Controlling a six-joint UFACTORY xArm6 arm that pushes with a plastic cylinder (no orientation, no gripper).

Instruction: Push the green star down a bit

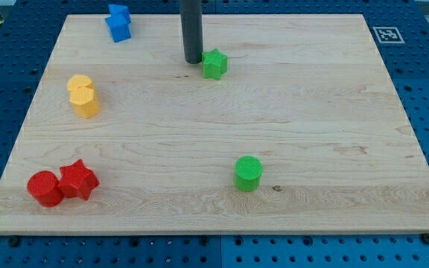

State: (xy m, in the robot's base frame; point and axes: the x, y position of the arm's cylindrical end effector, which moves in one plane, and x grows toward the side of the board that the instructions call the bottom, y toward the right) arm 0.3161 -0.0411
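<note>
The green star [214,63] lies on the wooden board near the view's top, a little left of centre. My tip [193,60] is down on the board just to the view's left of the star, very close to its left side; whether they touch cannot be told. The dark rod rises straight up out of the view's top.
A green cylinder [248,173] stands low in the middle. A blue block [118,22] is at the top left. A yellow block [83,95] is at the left. A red cylinder [44,187] and a red star [77,180] sit together at the bottom left. The board [334,112] lies on a blue pegboard.
</note>
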